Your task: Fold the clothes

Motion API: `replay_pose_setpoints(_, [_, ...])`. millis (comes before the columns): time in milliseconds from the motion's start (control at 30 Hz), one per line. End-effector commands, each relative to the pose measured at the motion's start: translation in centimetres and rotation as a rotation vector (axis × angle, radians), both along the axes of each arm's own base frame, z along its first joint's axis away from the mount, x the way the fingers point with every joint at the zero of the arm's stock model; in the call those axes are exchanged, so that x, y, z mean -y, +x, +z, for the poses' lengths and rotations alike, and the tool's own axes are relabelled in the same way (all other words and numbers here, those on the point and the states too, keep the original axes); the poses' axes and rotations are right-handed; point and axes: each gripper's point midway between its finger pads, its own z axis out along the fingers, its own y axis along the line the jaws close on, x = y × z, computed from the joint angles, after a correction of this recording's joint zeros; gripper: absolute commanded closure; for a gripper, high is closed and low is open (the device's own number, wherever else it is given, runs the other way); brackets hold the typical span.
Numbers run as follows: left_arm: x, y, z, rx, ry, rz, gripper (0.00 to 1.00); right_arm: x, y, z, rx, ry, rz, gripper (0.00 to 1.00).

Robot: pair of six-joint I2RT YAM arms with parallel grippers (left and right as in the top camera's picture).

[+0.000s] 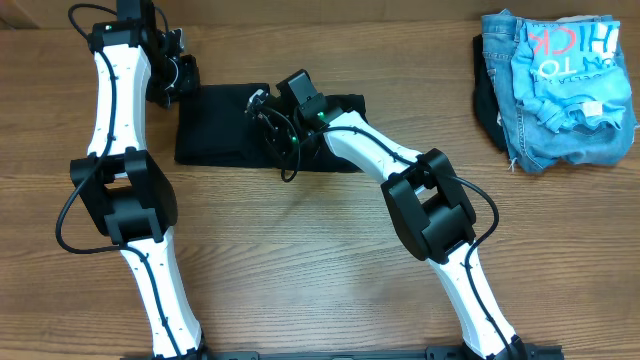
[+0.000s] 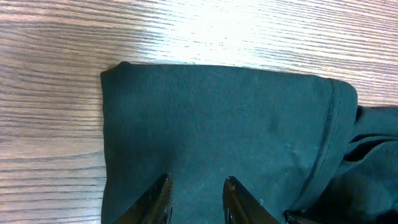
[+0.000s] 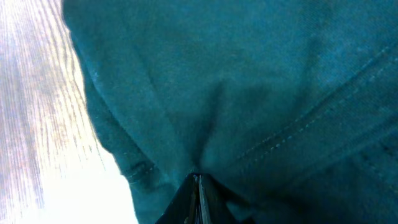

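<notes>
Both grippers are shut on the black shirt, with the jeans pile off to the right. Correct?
Not quite. Only the right gripper is shut on the black shirt. The left gripper is open, its fingers apart over the fabric, as the left wrist view shows. The jeans pile is off to the right.

Wood table (image 1: 320, 290), blue denim jeans (image 1: 555, 150) at far-right edge, lt-blue printed shirt (image 1: 570, 70) crumpled atop them

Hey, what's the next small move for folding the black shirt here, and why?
Probably raise the right gripper slightly, lifting its pinch for the next fold. Its jaws look closed on a ridge of the black T-shirt, while the left gripper sits open above the left part.
</notes>
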Motion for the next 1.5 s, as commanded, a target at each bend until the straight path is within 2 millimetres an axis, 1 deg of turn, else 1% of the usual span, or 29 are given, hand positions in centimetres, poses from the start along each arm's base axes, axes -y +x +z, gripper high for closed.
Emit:
replay_pose_setpoints(0, [-0.8,0.2,0.1,0.015,-0.002,0.002,0.67,1.0,2.2,1.5,0.073,-0.053,-0.069,0.96])
replay_pose_setpoints(33, [-1.7,0.1,0.3,0.014,-0.005,0.02,0.62,1.3,2.7,2.8,0.083,-0.048,-0.077,0.96])
replay_pose_setpoints(67, [-2.8,-0.5,0.4,0.0,-0.032,0.045,0.51,1.8,3.3,5.1,0.098,-0.036,-0.091,0.96])
replay_pose_setpoints(100, [-3.9,-1.3,0.3,-0.021,-0.07,0.064,0.35,2.7,4.2,8.4,0.116,-0.025,-0.113,0.96])
replay_pose_setpoints(133, [-4.6,-1.9,0.1,-0.035,-0.088,0.058,0.29,3.6,4.7,10.4,0.126,-0.019,-0.129,0.96])
replay_pose_setpoints(167, [-5.2,-2.6,-0.2,-0.05,-0.104,0.032,0.27,5.0,5.5,12.4,0.135,-0.014,-0.156,0.96])
replay_pose_setpoints(200, [-5.4,-3.3,-0.9,-0.07,-0.109,0.0,0.26,6.4,6.2,13.2,0.134,-0.016,-0.183,0.96])
replay_pose_setpoints(233, [-5.4,-3.5,-1.6,-0.084,-0.111,-0.014,0.27,7.5,6.7,13.3,0.127,-0.022,-0.202,0.96])
replay_pose_setpoints(267, [-5.1,-3.8,-2.6,-0.105,-0.117,-0.018,0.27,8.8,7.2,13.0,0.112,-0.033,-0.224,0.96])
replay_pose_setpoints(367, [-4.1,-3.9,-6.3,-0.14,-0.146,-0.031,0.28,12.0,7.9,12.2,0.064,-0.064,-0.275,0.96])
replay_pose_setpoints(400, [-3.4,-3.7,-7.8,-0.129,-0.189,-0.038,0.28,13.7,8.3,11.9,0.044,-0.076,-0.303,0.96])
replay_pose_setpoints(500, [-2.9,-3.8,-10.1,-0.116,-0.201,-0.045,0.3,16.6,9.1,11.5,0.016,-0.091,-0.354,0.96])
replay_pose_setpoints(533, [-2.7,-3.8,-10.7,-0.114,-0.2,-0.048,0.32,17.3,9.3,11.5,0.011,-0.094,-0.366,0.96])
replay_pose_setpoints(567, [-2.5,-3.9,-11.2,-0.114,-0.199,-0.051,0.36,17.7,9.5,11.4,0.007,-0.095,-0.375,0.96])
replay_pose_setpoints(633, [-2.3,-4.2,-11.5,-0.126,-0.199,-0.054,0.8,17.9,9.5,11.4,0.005,-0.096,-0.378,0.96])
replay_pose_setpoints(667, [-2.4,-4.3,-11.5,-0.129,-0.194,-0.054,0.96,17.8,9.6,11.5,0.012,-0.093,-0.376,0.96])
replay_pose_setpoints(700, [-2.6,-4.3,-11.5,-0.131,-0.184,-0.052,0.96,17.4,9.6,11.6,0.018,-0.087,-0.373,0.96])
replay_pose_setpoints(767, [-4.0,-3.9,-10.7,-0.124,-0.136,-0.041,0.96,16.9,9.8,11.8,0.005,-0.065,-0.403,0.95])
replay_pose_setpoints(833, [-5.4,-2.9,-8.5,-0.102,-0.075,-0.035,0.96,16.8,9.8,11.9,0.008,-0.062,-0.403,0.95])
replay_pose_setpoints(900, [-7.5,-1.4,-4.3,-0.05,0.039,-0.033,0.96,16.8,9.8,11.9,0.007,-0.063,-0.403,0.95])
replay_pose_setpoints(967, [-8.8,-0.7,-1.5,-0.016,0.117,-0.018,0.96,16.9,9.8,11.8,0.005,-0.065,-0.402,0.95])
replay_pose_setpoints(1000, [-9.3,-0.6,0.1,0.002,0.144,-0.012,0.95,16.9,9.7,11.8,0.003,-0.066,-0.402,0.95])
replay_pose_setpoints(1067, [-9.2,-0.2,2.4,0.044,0.161,-0.034,0.95,16.9,9.7,11.8,0.003,-0.066,-0.403,0.96])
replay_pose_setpoints(1133, [-8.5,0.4,4.2,0.083,0.172,-0.046,0.95,16.9,9.8,11.8,0.003,-0.067,-0.404,0.96])
replay_pose_setpoints(1200, [-6.5,0.8,5.6,0.112,0.19,-0.108,0.94,17.0,9.6,11.7,-0.004,-0.07,-0.403,0.96])
replay_pose_setpoints(1333, [-2.6,1.3,5.6,0.1,0.273,-0.185,0.94,17.3,9.2,11.4,-0.027,-0.083,-0.405,0.96])
replay_pose_setpoints(1433, [1.4,1.5,5.5,0.095,0.325,-0.245,0.95,17.7,9.1,11.2,-0.037,-0.088,-0.412,0.96])
replay_pose_setpoints(1467, [3.2,1.4,5.5,0.094,0.341,-0.281,0.94,17.7,9.1,11.2,-0.039,-0.088,-0.412,0.96])
